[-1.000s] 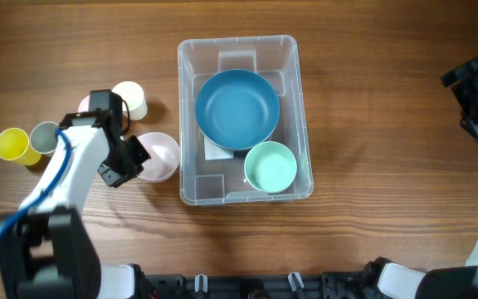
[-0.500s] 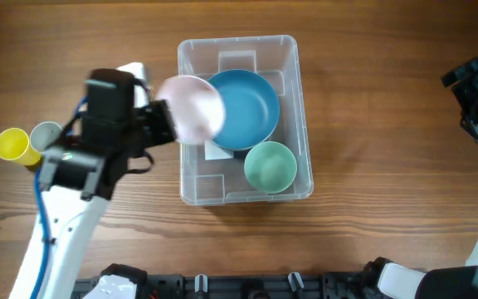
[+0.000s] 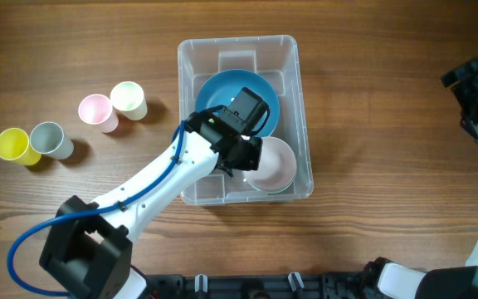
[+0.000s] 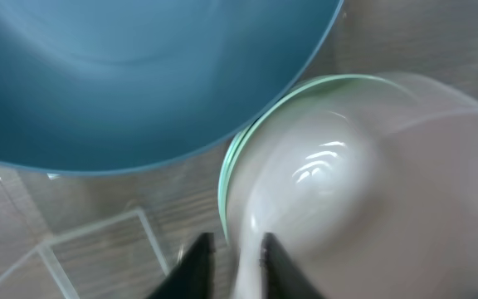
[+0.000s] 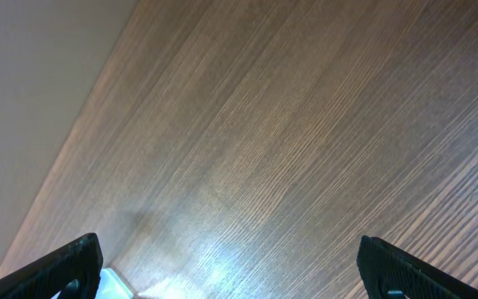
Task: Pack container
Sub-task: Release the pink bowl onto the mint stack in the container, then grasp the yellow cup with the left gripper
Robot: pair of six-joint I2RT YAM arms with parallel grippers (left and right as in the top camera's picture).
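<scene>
Pink bowl [image 4: 330, 174], just released by my left gripper [image 4: 232, 262], sits nested in the green bowl [image 4: 229, 166]. The blue bowl [image 4: 139, 75] has its edge just ahead. My right gripper [image 5: 239, 270] gapes wide.

Wood table [image 3: 388, 83] carries container [image 3: 237, 48], pink cup [image 3: 95, 110], white cup [image 3: 128, 99], yellow cup [image 3: 12, 144], grey cup [image 3: 48, 138]

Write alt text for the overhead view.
The left hand releases a pale pink plastic bowl inside the large clear plastic rectangular container, beside a big blue round bowl. Four small plastic cups stand on the wooden table left of it: yellow cup, grey cup, pink cup, cream cup.
</scene>
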